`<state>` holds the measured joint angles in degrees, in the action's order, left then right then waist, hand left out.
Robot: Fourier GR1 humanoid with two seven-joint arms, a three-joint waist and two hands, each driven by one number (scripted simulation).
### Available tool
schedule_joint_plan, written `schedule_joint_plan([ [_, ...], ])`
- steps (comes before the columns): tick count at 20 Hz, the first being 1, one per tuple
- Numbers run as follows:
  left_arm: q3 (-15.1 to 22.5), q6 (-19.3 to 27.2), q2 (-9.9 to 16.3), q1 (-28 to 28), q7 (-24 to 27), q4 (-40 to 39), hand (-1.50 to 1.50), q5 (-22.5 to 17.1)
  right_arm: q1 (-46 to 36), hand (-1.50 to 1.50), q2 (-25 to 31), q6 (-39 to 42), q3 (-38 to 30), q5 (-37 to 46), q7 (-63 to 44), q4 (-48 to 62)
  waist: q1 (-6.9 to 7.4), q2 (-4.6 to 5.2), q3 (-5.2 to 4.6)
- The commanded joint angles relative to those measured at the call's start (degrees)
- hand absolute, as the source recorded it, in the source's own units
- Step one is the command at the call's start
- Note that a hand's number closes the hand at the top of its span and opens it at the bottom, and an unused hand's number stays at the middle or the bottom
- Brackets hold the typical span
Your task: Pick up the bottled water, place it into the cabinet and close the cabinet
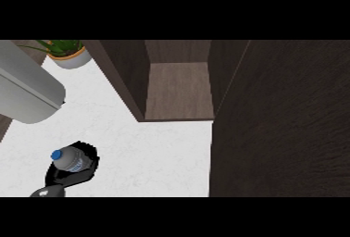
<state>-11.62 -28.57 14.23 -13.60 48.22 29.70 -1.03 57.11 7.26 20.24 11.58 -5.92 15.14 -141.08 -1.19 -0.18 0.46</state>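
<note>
The left hand (77, 167) shows at the lower left of the head view, coming up from the bottom edge on its grey forearm. Its black fingers curl round the bottled water (69, 159), which stands roughly upright in the grasp, blue cap uppermost and pale label just below it. The hand hides most of the bottle's lower body, so whether its base touches the white desk (150, 152) or sits just above it cannot be told from here.

Around the hand the desk top is white and faintly speckled. To the upper right, well apart from the bottle, stands the dark wooden cabinet (123, 78), open, with a lighter wooden shelf (179, 90) visible inside between its side walls. The cabinet door (280, 120) is swung out and fills the right side of the view as a broad dark panel, its edge running down from the cabinet's right wall to the lower edge.

At the upper left a large rounded grey object (27, 92) lies across the desk's corner; it may be part of an appliance. Behind it, near the cabinet's left wall, sits a potted plant (68, 53) with green leaves in a pale pot.
</note>
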Motion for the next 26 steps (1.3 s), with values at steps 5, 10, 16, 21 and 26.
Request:
schedule_joint_plan([
  [5, -2.1, 10.1, -13.8, 0.7, 3.5, 3.1, 1.5, -6.5, 1.2, -1.5, -0.3, 0.0, 0.9, -1.1, -1.0, -1.6, 0.57, -0.03, -0.47],
  [10, 5.7, 11.8, -14.0, -1.3, 1.7, 2.5, 1.5, -13.6, 0.8, -1.5, -0.1, -0.5, 0.5, -2.2, -2.9, -3.5, 0.11, -0.07, -0.5],
  [16, 15.4, 21.2, -14.2, -4.3, -8.3, 11.7, 1.5, -22.5, -0.2, -1.5, 0.7, -0.1, -2.5, -5.9, -4.3, -4.3, 0.55, -0.08, -0.44],
  [21, 23.5, 31.8, -14.2, -4.6, -13.5, 22.3, 1.5, -25.3, -1.4, -1.5, 0.4, 0.0, -3.2, -5.8, -3.7, -2.9, 0.6, -0.08, -0.43],
  [26, 31.4, 45.1, -14.2, -9.3, -18.7, 28.7, 1.5, -25.2, 0.4, -1.5, -0.1, 0.7, -3.2, -6.4, -3.0, -4.5, 0.04, -0.19, -0.42],
])
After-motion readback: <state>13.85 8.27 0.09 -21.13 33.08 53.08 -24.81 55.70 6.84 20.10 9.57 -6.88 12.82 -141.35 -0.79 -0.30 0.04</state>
